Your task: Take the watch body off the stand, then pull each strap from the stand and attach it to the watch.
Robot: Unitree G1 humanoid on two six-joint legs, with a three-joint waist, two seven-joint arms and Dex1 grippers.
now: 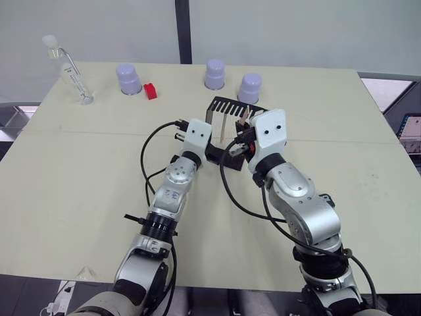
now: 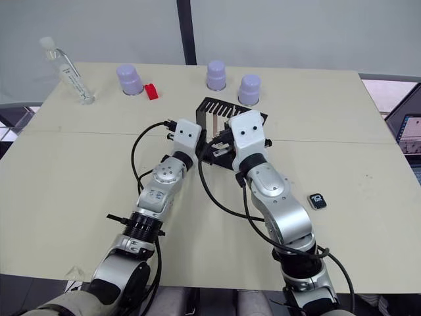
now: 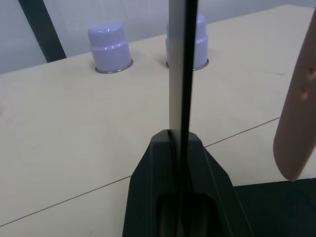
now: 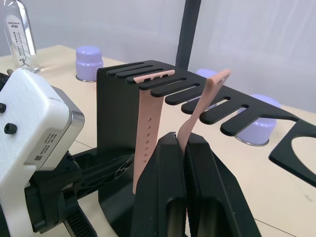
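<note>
The black stand point(image 1: 231, 105) rises at the table's middle, its slotted comb arm point(image 4: 197, 89) ending in a ring point(image 4: 301, 148). My left gripper point(image 3: 180, 138) is shut on the stand's thin upright post point(image 3: 181, 74). One pink-beige strap point(image 4: 146, 123) hangs straight down from a comb slot. The other strap point(image 4: 207, 98) leans out of a slot further along, and my right gripper point(image 4: 183, 140) is shut on its middle. The watch body point(image 2: 318, 201) lies flat on the table, right of my right arm.
Three upturned purple cups point(image 1: 129, 78) point(image 1: 214, 74) point(image 1: 250, 87) stand along the table's far side, with a small red block point(image 1: 150, 91) beside the left one. A clear bottle point(image 1: 68, 71) stands at the far left corner.
</note>
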